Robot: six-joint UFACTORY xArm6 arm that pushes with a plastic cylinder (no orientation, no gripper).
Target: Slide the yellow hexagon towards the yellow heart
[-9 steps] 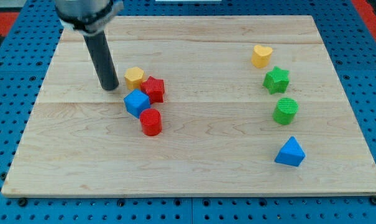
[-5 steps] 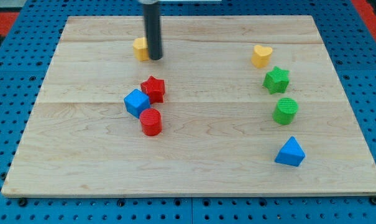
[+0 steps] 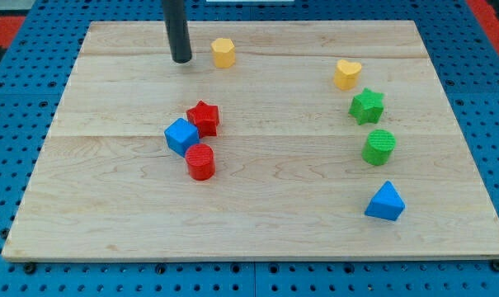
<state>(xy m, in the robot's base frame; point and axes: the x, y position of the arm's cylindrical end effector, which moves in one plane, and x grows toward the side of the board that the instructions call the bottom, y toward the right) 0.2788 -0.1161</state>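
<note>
The wooden bench (image 3: 257, 206) fills most of the view, lying on a blue pegboard (image 3: 10, 165). The dark rod comes down near the bench's top edge, and my tip (image 3: 181, 60) rests on the wood with a clear gap between it and the yellow hexagon (image 3: 223, 52), which sits just to the view's right of it. There are no jaws on this arm, so nothing is held.

Taking the yellow hexagon as the landmark: the yellow heart (image 3: 346, 73) lies well apart to its right and slightly lower. Below the heart run the green star (image 3: 367, 106), the green cylinder (image 3: 379, 147) and the blue triangle (image 3: 385, 202), in a line. Below and a little left of the hexagon, three blocks cluster close together: the red star (image 3: 204, 118), the blue cube (image 3: 181, 136) and the red cylinder (image 3: 200, 161).
</note>
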